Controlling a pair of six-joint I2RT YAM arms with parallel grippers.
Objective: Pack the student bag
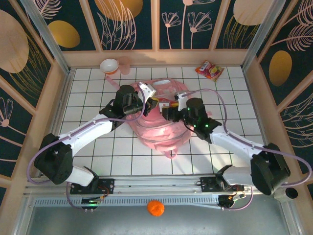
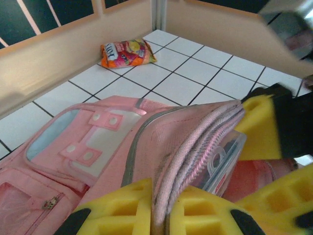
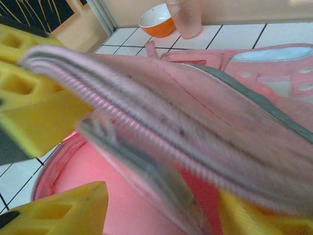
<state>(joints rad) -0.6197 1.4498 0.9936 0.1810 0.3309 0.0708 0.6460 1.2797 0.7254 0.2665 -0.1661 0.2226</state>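
Two grippers meet at one student bag [image 1: 156, 137], mid-table.
One bowl [image 1: 108, 65] and one pink cup [image 1: 125, 64] stand back left; left gripper [image 2: 164, 213] is clamped tight on the bag's zip edge; one orange ball [image 1: 155, 207] lies between the bases; right gripper [image 3: 161, 215] straddles the clear case beside that flap, jaws part-way apart; one snack packet [image 1: 209, 70] lies back right.

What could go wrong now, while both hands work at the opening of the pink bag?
1. The left hand pinches only the zipper rim of the student bag; the soft fabric might slip free and the opening collapse.
2. The right hand has open jaws around the clear case, near that rim; closing there might pinch or drag the case.
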